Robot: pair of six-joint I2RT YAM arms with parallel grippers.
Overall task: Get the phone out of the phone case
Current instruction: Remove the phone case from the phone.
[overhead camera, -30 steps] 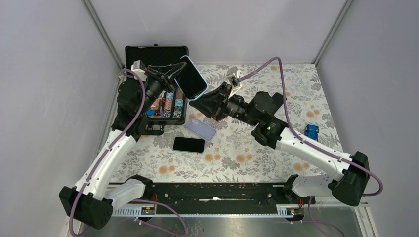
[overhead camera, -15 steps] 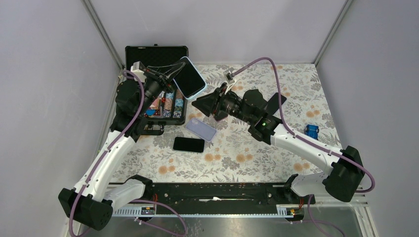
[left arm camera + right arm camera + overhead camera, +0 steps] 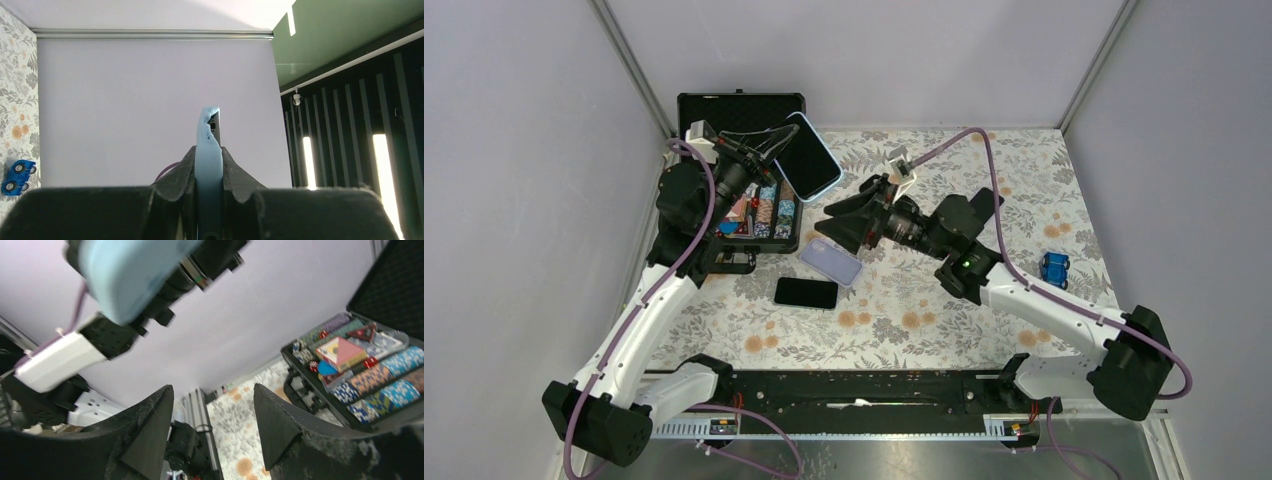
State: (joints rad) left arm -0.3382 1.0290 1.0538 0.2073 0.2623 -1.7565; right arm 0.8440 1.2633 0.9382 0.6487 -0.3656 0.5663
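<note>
A phone in a light blue phone case [image 3: 810, 158] is held up in the air over the back left of the table. My left gripper [image 3: 782, 138] is shut on its edge. In the left wrist view the blue case [image 3: 207, 150] stands edge-on between the fingers, with the phone's dark edge [image 3: 216, 127] showing at its top. My right gripper [image 3: 833, 224] is open and empty, just below and right of the held phone, apart from it. In the right wrist view the blue case [image 3: 130, 270] is at the upper left, beyond the open fingers [image 3: 270, 415].
An open black case of poker chips [image 3: 762, 215] lies under the held phone. A lilac phone case [image 3: 831, 262] and a bare black phone [image 3: 806, 292] lie on the floral cloth. A blue toy car [image 3: 1054, 266] sits at the right.
My right gripper has opened and drawn back from the lower edge of the held phone. The left gripper has kept its grip, with the phone almost still.
</note>
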